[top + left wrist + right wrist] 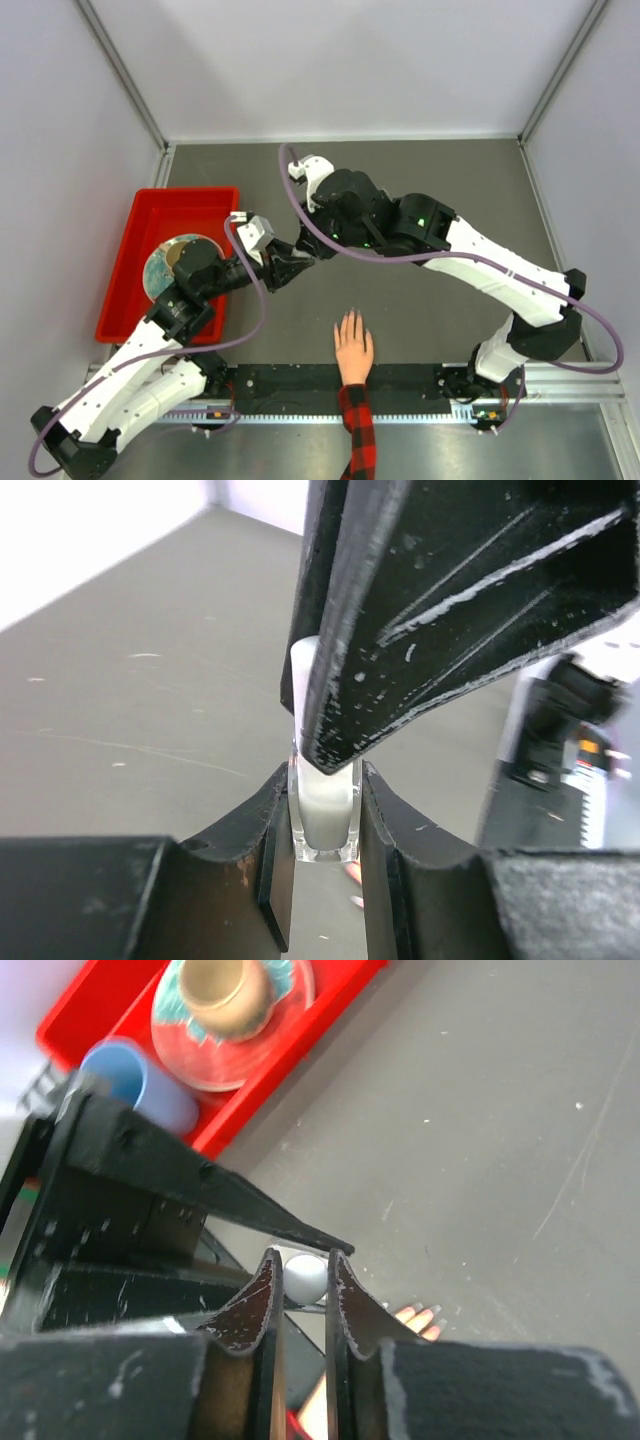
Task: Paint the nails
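A light-skinned hand [353, 352] in a red-and-black plaid sleeve [359, 430] lies flat at the table's near edge, fingers spread. Its pale nails [350, 318] also show in the right wrist view [432, 1312]. My left gripper [325, 780] is shut on a small clear glass bottle [324, 820] of white polish, held above the table behind the hand. My right gripper [303, 1260] is shut on the bottle's white cap [305, 1276] from above. In the top view the left gripper [296, 264] and right gripper [313, 245] meet, hiding the bottle.
A red tray [140, 225] stands at the left, holding a patterned plate [230, 1050] with a tan bowl [222, 990] and a blue cup [140, 1080]. A black rail [420, 385] runs along the near edge. Grey walls enclose the table.
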